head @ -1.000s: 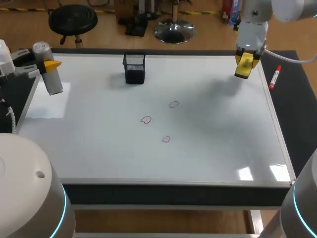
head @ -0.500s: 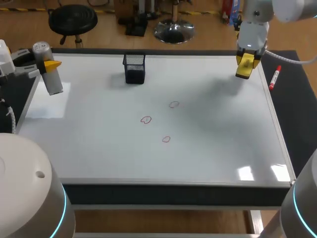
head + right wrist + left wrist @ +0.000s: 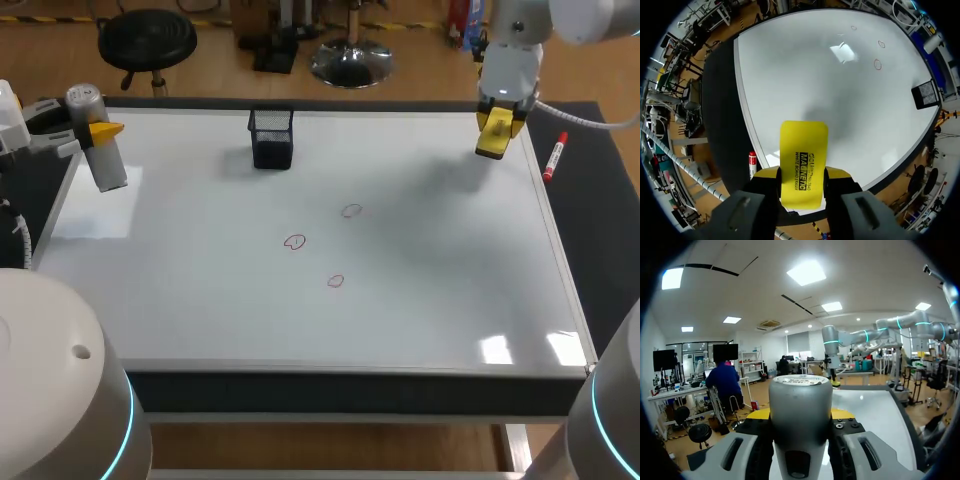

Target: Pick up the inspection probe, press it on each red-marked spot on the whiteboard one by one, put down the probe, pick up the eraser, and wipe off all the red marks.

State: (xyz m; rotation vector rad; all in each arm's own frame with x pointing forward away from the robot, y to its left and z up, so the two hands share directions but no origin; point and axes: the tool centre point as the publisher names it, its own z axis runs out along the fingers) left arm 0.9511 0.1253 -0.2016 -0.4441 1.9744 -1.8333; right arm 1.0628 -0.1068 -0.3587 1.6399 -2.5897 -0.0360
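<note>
Whiteboard point(image 3: 430, 300) looks slick; at its left edge left gripper point(image 3: 97, 131) clamps the stiff-looking probe point(image 3: 108, 165) round its barrel, right gripper point(image 3: 497, 122) pinches the light-seeming eraser point(image 3: 490, 143) by its sides.

Yellow eraser point(image 3: 803, 162) — red marks point(image 3: 294, 242) (white board point(image 3: 200, 270))

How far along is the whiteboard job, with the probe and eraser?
Both pickups look done: the left tool grips the probe, the right tool grips the eraser. Whether any spot was pressed can't be told. Left: setting the probe down and wiping all three red marks off the whiteboard.
</note>
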